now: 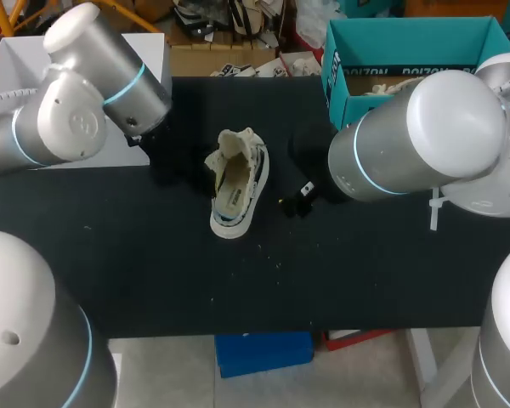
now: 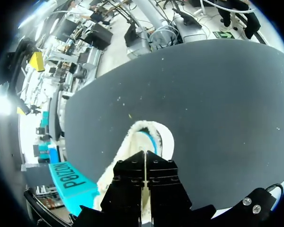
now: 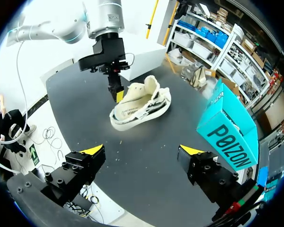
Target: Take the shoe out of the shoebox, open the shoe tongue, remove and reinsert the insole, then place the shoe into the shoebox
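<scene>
A cream low sneaker (image 1: 236, 189) lies on the black table (image 1: 153, 272), opening up, heel toward the front edge, its printed insole showing inside. My left gripper (image 1: 214, 174) is shut, its tips down at the shoe's left rim (image 3: 118, 96); whether anything thin is pinched does not show. From the left wrist the closed black fingers (image 2: 145, 163) cover part of the shoe (image 2: 151, 135). My right gripper (image 3: 142, 151) stands open a short way off the shoe (image 3: 142, 101), with nothing between its fingers; in the head view it (image 1: 296, 202) is just right of the shoe. The teal shoebox (image 1: 408, 51) stands open at the back right.
A white block (image 1: 17, 68) stands at the table's back left, behind my left arm. Small crumbs (image 1: 268, 255) dot the cloth in front of the shoe. The shoebox (image 3: 227, 137) is close beside my right gripper.
</scene>
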Controlling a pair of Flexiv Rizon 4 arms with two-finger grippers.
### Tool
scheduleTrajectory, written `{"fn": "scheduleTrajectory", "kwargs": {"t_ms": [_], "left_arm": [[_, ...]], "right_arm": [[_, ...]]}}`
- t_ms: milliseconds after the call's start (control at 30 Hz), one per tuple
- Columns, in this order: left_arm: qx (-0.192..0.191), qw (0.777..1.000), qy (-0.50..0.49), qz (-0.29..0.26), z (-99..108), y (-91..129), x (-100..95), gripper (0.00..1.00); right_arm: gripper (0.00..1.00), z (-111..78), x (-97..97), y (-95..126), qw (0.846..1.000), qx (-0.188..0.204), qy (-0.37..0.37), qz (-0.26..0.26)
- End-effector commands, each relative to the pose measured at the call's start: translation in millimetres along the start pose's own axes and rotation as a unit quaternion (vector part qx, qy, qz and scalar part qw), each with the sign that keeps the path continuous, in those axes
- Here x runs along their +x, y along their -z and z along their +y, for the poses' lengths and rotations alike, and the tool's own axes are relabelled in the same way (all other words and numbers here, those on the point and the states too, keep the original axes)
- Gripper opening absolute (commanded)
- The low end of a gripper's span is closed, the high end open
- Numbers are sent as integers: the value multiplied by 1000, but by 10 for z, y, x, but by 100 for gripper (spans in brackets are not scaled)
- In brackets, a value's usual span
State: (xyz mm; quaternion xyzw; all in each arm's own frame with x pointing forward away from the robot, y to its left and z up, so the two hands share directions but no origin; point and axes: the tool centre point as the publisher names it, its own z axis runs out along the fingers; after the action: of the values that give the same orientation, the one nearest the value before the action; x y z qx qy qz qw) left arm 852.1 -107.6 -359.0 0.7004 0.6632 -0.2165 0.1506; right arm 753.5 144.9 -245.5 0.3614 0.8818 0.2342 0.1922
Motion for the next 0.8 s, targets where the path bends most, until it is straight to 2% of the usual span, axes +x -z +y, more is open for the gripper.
{"fn": "scheduleTrajectory", "kwargs": {"t_ms": [33, 267, 500, 800], "left_arm": [[-6, 1000, 3, 15, -90, -116, 42, 0], [-18, 999, 0, 31, -66, -245, 115, 0], [-24, 999, -4, 34, 1, -304, 57, 0], [-14, 998, -15, 52, 41, -377, 19, 0]], "right_arm": [[100, -11, 2, 1, 1000, -1, 0, 0], [100, -11, 2, 1, 1000, -1, 0, 0], [100, -11, 2, 1, 1000, -1, 0, 0], [100, -11, 2, 1, 1000, -1, 0, 0]]}}
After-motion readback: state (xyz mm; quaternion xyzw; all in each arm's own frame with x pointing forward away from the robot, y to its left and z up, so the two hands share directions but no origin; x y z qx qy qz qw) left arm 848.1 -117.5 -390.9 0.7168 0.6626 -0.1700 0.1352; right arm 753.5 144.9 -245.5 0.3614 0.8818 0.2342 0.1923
